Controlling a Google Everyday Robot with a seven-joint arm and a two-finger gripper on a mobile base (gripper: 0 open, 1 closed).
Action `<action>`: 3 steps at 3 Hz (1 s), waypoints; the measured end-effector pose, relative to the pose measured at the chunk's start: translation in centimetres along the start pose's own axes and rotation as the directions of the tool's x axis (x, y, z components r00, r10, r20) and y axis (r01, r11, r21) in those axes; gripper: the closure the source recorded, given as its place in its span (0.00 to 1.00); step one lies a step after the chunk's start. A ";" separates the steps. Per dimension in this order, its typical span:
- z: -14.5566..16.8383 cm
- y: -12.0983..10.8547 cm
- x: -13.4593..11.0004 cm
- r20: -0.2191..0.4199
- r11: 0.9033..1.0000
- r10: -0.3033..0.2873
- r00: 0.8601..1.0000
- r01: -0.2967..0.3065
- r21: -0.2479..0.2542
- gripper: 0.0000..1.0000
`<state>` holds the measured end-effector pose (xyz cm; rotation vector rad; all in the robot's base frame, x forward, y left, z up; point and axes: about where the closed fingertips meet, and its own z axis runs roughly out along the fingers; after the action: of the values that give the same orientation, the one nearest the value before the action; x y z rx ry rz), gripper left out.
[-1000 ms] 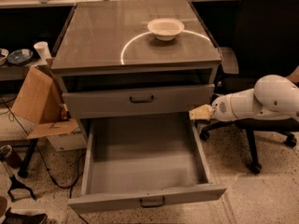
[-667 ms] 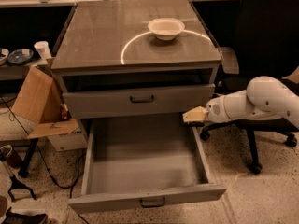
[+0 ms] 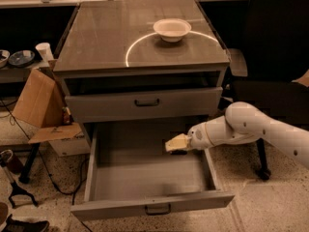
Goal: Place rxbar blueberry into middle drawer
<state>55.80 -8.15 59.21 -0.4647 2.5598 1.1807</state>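
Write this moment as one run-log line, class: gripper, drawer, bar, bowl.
middle drawer: open | gripper: above its right rear | rxbar blueberry: not discernible | bowl: on cabinet top

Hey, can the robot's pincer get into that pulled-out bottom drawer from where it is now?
Probably yes. The pincer hangs over the right side of the open middle drawer, whose top is uncovered, and nothing seems to stand between them.

We find the gripper now farther left and lower, inside the open middle drawer's right wall.
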 end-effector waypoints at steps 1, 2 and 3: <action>5.9 1.8 3.6 -0.085 0.993 0.030 0.996 -0.040 -0.111 1.00; 11.6 4.5 7.1 -0.159 0.974 0.027 0.987 -0.062 -0.217 0.73; 14.2 6.1 8.5 -0.165 0.964 0.012 0.986 -0.056 -0.259 0.50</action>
<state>47.36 5.07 51.20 -0.6002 2.5623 1.5664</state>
